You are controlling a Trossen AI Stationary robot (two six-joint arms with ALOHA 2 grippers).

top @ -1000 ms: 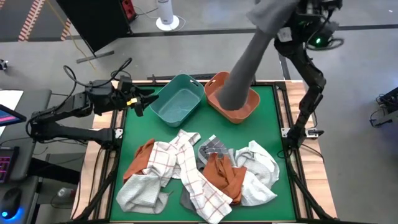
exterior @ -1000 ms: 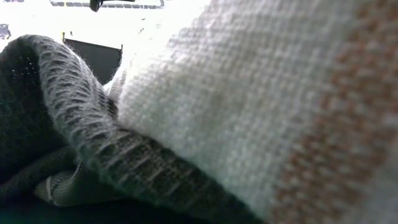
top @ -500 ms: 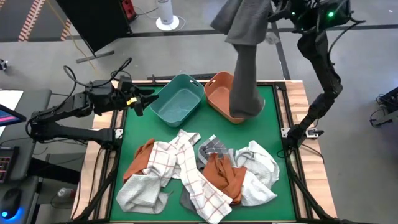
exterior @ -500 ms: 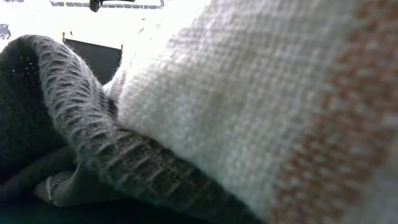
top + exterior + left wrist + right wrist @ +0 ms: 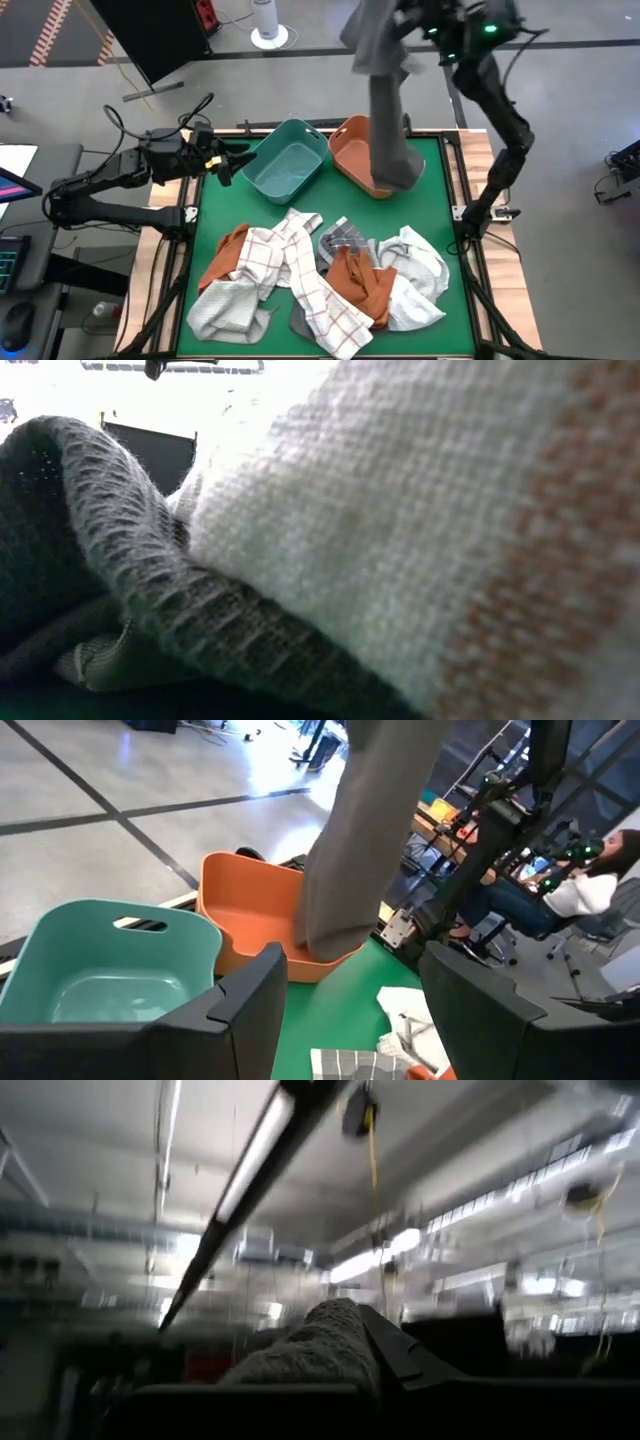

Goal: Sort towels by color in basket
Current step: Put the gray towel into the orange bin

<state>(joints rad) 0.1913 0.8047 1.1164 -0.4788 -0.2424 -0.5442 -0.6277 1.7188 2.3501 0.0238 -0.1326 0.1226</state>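
My right gripper (image 5: pixel 408 22) is raised high above the table's far edge, shut on a long grey towel (image 5: pixel 385 110). The towel hangs down, and its lower end (image 5: pixel 397 172) is in the air over the orange basket's right side. My left gripper (image 5: pixel 232 160) waits open at the left of the teal basket (image 5: pixel 285 168), touching nothing. The other towels lie in a heap on the near half of the table: white with thin check (image 5: pixel 300 275), rust-orange (image 5: pixel 362 282), white (image 5: pixel 418 272), dark grey (image 5: pixel 345 238). In the left wrist view the grey towel (image 5: pixel 365 840) hangs over the right end of the orange basket (image 5: pixel 245 910). My right gripper holds the grey towel by its upper end (image 5: pixel 315 1345), pinched between the two fingers; one layer or several, I cannot tell. The towel hangs nearly straight below the gripper, bunched into a narrow column, with its lower end hanging free above the orange basket's right side.
The teal basket (image 5: pixel 95 960) stands beside the orange one at the table's far edge. In the low view a white towel (image 5: pixel 400 510) and a dark grey towel (image 5: pixel 120 570) fill the picture. Green mat (image 5: pixel 440 200) shows bare between baskets and heap.
My right gripper has moved toward the table's left while staying high, carrying the towel's upper end with it. The towel hung slanted and now hangs nearly upright; its lower end has swung right, over the orange basket's right rim. The gripper has kept its hold.
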